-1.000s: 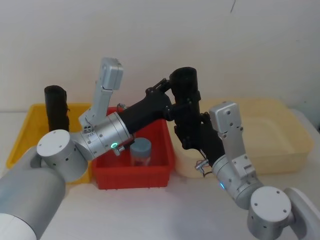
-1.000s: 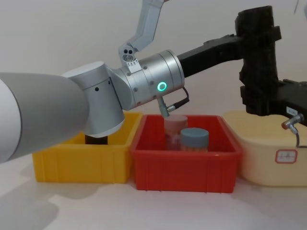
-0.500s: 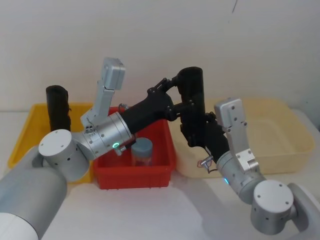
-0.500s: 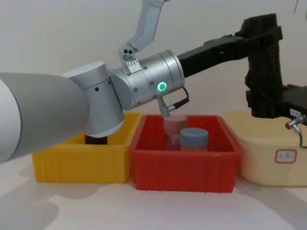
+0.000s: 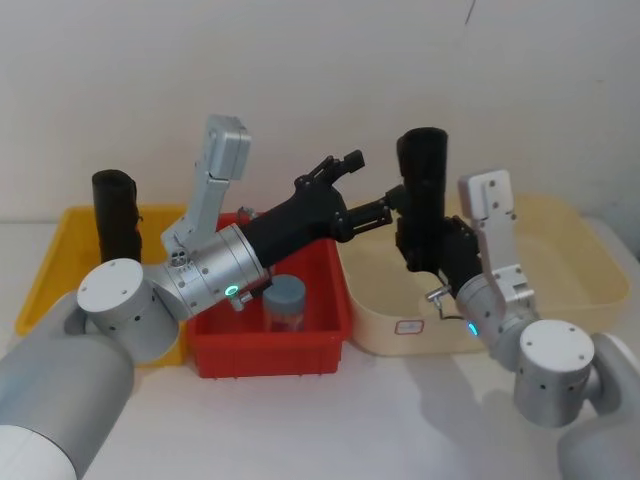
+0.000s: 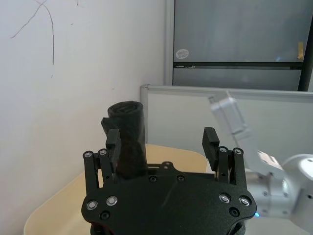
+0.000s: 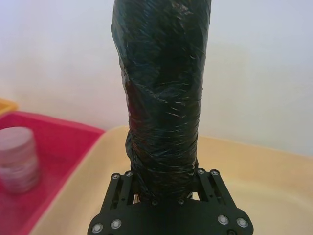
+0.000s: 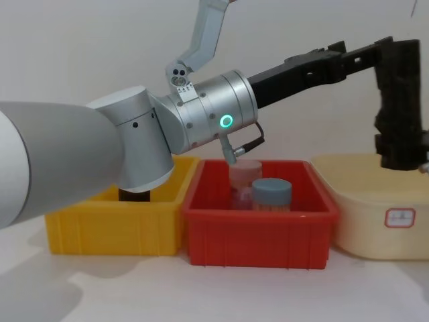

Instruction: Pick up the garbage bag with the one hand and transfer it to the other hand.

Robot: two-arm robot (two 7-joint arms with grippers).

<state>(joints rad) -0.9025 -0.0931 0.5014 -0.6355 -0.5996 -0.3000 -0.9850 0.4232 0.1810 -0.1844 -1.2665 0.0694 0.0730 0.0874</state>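
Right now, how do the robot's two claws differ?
The left gripper is open and holds nothing; the right gripper is shut on the garbage bag, holding it upright over the cream bin. The left gripper reaches sideways toward the bag; the right gripper points sideways too. Both are black and forked.

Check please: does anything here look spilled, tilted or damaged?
Nothing stands out. The garbage bag stands upright in the right gripper over the cream bin; the left gripper is open beside it.
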